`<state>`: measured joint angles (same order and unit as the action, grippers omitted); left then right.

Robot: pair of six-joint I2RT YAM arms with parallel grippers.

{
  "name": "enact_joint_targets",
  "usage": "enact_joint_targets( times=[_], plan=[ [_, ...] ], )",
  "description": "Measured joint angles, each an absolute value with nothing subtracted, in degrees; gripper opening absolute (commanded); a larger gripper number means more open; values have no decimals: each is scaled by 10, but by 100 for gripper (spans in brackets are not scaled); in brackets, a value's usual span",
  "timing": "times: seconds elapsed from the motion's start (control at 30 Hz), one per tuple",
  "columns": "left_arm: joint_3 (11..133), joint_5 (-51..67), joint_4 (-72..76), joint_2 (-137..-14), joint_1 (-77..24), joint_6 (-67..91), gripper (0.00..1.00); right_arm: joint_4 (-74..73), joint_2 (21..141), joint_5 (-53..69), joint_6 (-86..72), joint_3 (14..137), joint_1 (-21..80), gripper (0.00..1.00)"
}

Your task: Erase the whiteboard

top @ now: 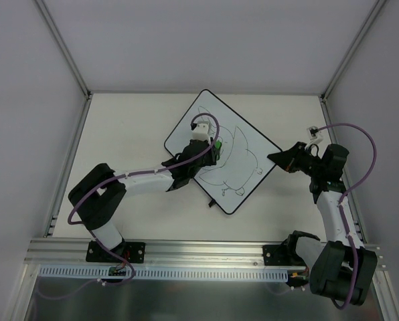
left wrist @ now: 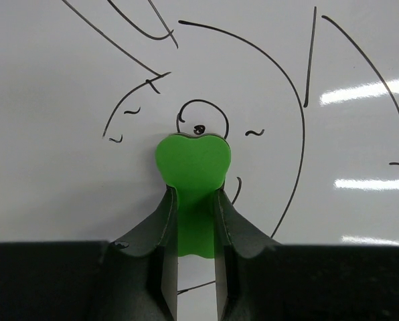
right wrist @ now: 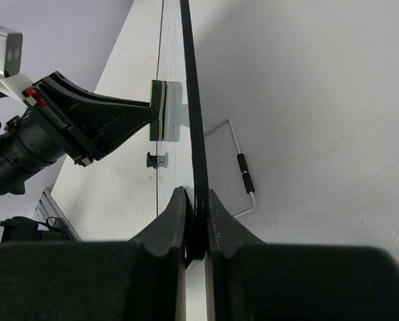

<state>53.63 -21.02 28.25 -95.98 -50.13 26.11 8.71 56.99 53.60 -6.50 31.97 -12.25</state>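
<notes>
**Whiteboard [top: 234, 175], one.** It is held tilted up from the tabletop [top: 119, 134], turned corner-on. One corner sits between the jaws of the right gripper [top: 274, 158], and its raised face stands in front of the left gripper [top: 213, 150]. It is probably pinned this way so that it cannot slide or spin while being rubbed.

**Right gripper [right wrist: 196, 197], one.** It is clamped on the board's thin black edge [right wrist: 189, 100], with one finger on each face. It seems to act as an anchor only.

**Left gripper [left wrist: 195, 194], one.** It is closed tight on the green eraser [left wrist: 193, 160], which sticks out past the fingertips. The right wrist view shows the eraser's flat face [right wrist: 166, 110] meeting the board square-on, probably so the whole pad wipes.

**Green eraser, one.** It is lobed at the tip and pinched at its waist by the left fingers.

**Drawing [top: 236, 160], one.** It is a black line cartoon that spreads ahead of and to both sides of the left gripper. The small loop and dot just beyond the eraser tip are intact, and so are the long curves. Judged from this, the erasing is barely begun.

**Wire bracket with black sleeve [right wrist: 246, 180], one.** It is beyond the right gripper, on the opposite side of the board from the eraser. Whether it is fixed to the board cannot be told.

**Small black foot [top: 211, 202], one seen.** It is on the board's near edge, towards the left arm's base.
</notes>
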Motion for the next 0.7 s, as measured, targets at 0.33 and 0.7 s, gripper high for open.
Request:
enact_joint_targets(
  times=[0.33, 0.7],
  plan=[
    [622, -148, 228, -994, -393, 222, 0, 99, 568, 531, -61, 320, -107, 0],
    [745, -121, 183, -1075, -307, 165, 4, 96, 566, 517, -58, 322, -96, 0]
  ],
)
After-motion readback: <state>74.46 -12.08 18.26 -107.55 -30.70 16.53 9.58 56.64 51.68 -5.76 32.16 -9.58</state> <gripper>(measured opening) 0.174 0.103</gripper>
